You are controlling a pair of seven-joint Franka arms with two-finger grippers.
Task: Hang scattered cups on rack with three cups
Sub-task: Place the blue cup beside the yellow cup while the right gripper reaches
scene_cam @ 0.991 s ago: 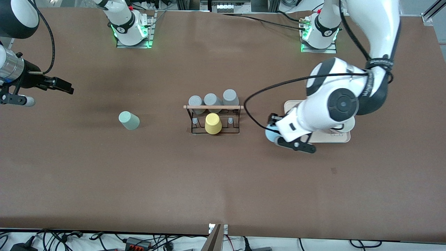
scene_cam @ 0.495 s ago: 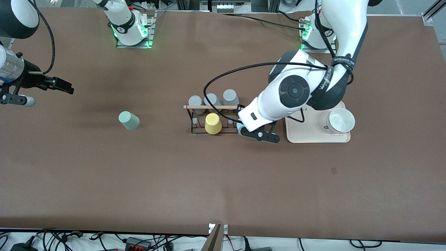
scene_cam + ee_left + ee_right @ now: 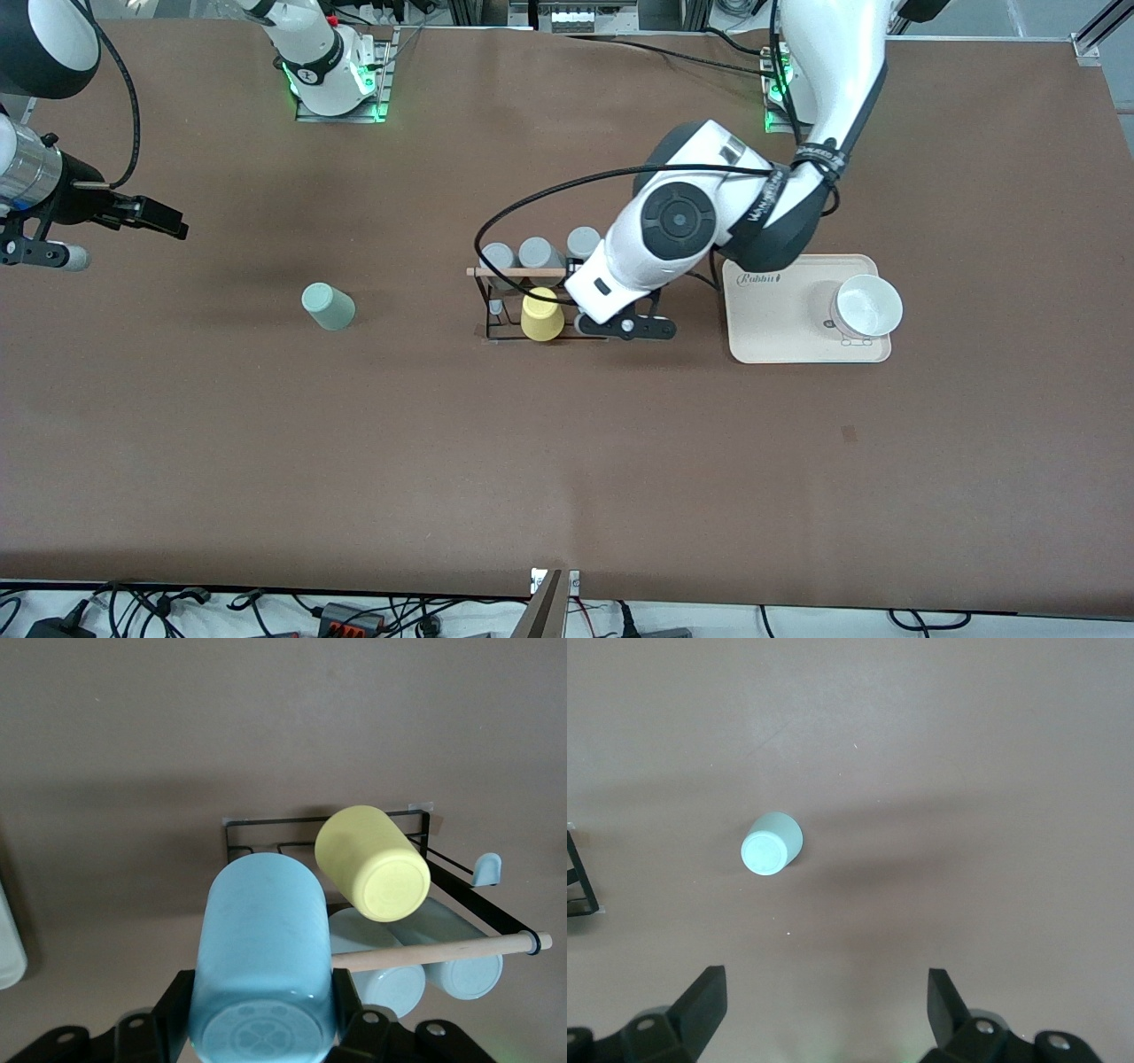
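My left gripper [image 3: 620, 324] is shut on the light blue cup [image 3: 261, 939], held bottom toward the wrist camera over the left-arm end of the black wire rack [image 3: 496, 332]. In the front view my hand hides the blue cup. The rack holds a yellow cup [image 3: 541, 314] on a front peg and three grey cups [image 3: 538, 253] under its wooden rod [image 3: 514, 272]. The rack [image 3: 416, 828] and a bare peg [image 3: 487, 868] show in the left wrist view. The pale mint cup [image 3: 328, 306] lies on the table toward the right arm's end. My right gripper [image 3: 111, 236] is open above the table, with the mint cup [image 3: 772, 843] in its view.
A beige tray [image 3: 780, 341] with a white bowl [image 3: 866, 306] lies toward the left arm's end, beside the rack. The brown table [image 3: 567, 461] spreads wide nearer the front camera. Cables run along its front edge.
My left arm has carried the blue cup from beside the tray across to the rack's end. The right arm has not moved.
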